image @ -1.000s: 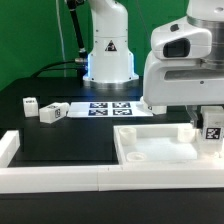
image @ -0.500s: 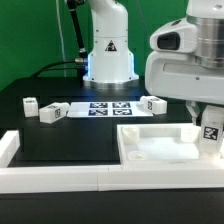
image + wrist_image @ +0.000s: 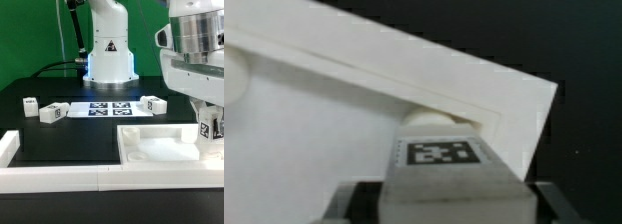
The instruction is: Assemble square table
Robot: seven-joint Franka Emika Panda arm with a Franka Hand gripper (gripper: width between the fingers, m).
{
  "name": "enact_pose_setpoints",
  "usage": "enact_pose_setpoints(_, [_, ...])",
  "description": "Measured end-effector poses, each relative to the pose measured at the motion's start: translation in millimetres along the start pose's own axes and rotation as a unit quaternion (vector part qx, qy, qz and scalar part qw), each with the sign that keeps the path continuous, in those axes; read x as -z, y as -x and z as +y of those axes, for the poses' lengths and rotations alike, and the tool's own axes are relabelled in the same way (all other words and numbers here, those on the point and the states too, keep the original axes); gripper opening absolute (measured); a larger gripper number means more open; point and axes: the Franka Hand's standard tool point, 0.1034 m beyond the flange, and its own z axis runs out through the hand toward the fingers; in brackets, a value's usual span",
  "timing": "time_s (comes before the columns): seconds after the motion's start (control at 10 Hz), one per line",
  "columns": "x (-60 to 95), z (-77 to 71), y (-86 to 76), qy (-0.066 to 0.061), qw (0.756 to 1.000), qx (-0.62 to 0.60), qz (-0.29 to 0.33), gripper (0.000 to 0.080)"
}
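Black tabletop (image 3: 526, 40) borders slab (image 3: 313, 130) corner; tool (image 3: 445, 200) grips leg (image 3: 441, 155)

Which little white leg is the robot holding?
The leg on the exterior view's right, in the gripper at the slab's corner. The other three legs lie loose on the black table.

White slab (image 3: 160, 150) lies flat; a tagged leg (image 3: 441, 152) stands upright, seemingly in its corner socket.

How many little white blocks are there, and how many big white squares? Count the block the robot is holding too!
Little white blocks: 4
Big white square: 1
Total: 5
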Motion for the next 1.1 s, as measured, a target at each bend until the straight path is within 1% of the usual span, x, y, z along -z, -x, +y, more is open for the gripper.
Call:
enact_pose_setpoints(0.1, [0.2,-1.5,3.7,-0.002,0.998,-0.063,-0.004,0.0288])
enact_pose_setpoints(0.3, [0.0,-1.4,3.9,-0.002,0.998,-0.064,-0.005,0.0293])
enact_pose_setpoints(0.4, [0.3,-0.4,4.9,0.003,1.0,-0.03,-0.005,0.0293])
enact_pose_setpoints(0.5, [3.1,0.9,9.0,0.019,1.0,0.017,-0.013,0.049])
enact_pose_setpoints(0.6, [4.6,-0.8,11.2,0.021,0.996,0.088,-0.009,0.049])
enact_pose_setpoints(0.7, [4.1,1.1,14.5,0.03,0.987,0.158,-0.002,0.0614])
enact_pose_setpoints(0.8, [3.5,3.0,16.1,0.022,0.986,0.166,0.002,0.0639])
enact_pose_setpoints(1.0, [3.0,3.6,14.9,0.023,0.97,0.244,0.0,0.0648])
enact_pose_setpoints(1.1, [2.8,3.9,9.7,0.029,0.947,0.32,0.006,0.0648])
